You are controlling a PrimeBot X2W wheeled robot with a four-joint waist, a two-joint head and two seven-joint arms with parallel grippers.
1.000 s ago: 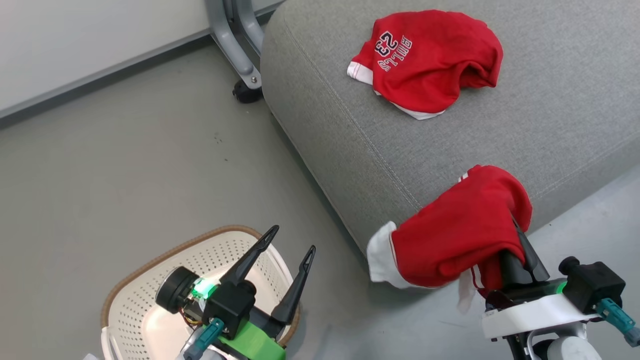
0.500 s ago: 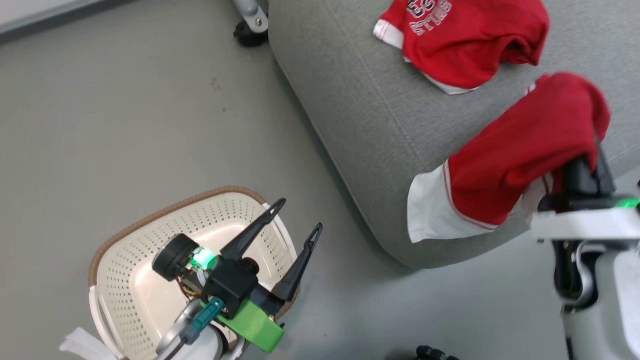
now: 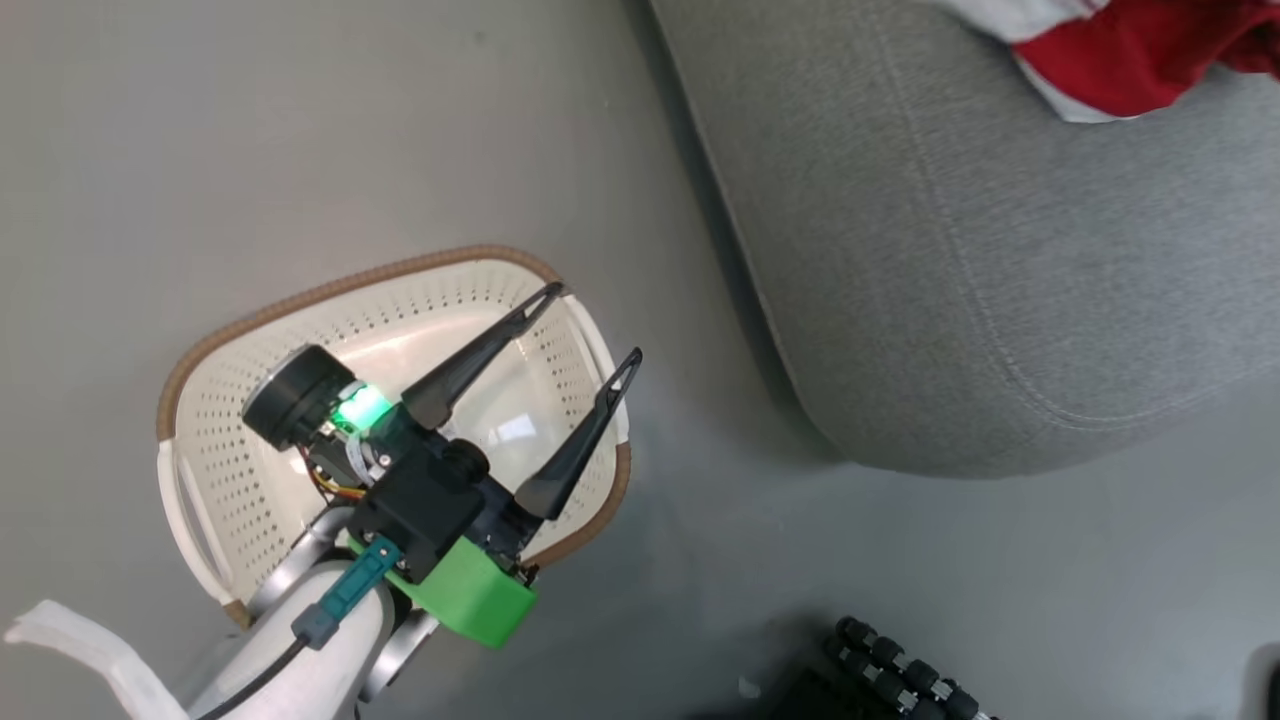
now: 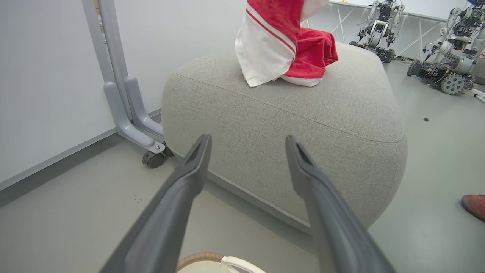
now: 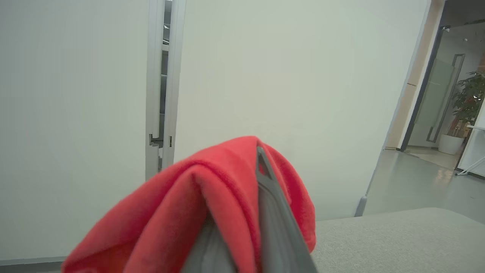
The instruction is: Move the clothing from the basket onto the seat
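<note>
My right gripper (image 5: 259,163) is shut on a red garment (image 5: 170,212) that drapes over its fingers, high above the grey seat (image 5: 398,239). In the left wrist view this garment (image 4: 271,34), red with a white stripe and a white hem, hangs over the seat (image 4: 303,125), in front of a second red garment (image 4: 316,53) lying on the seat. Red clothing (image 3: 1130,50) with white trim shows at the head view's top right on the seat (image 3: 950,250). My left gripper (image 3: 594,324) hangs open over the cream basket (image 3: 200,470), whose inside shows bare plastic.
A grey stand leg with a caster (image 4: 151,158) sits by the seat's far left corner, against a white wall. Other robots (image 4: 451,57) are parked beyond the seat. A foot (image 4: 473,204) shows at the right. My base's wheel (image 3: 890,655) is near the basket.
The head camera has tilted down, so the whole picture has shifted. My right gripper has risen with its red garment, up and over the seat, out of the head view. The left gripper stays over the basket.
</note>
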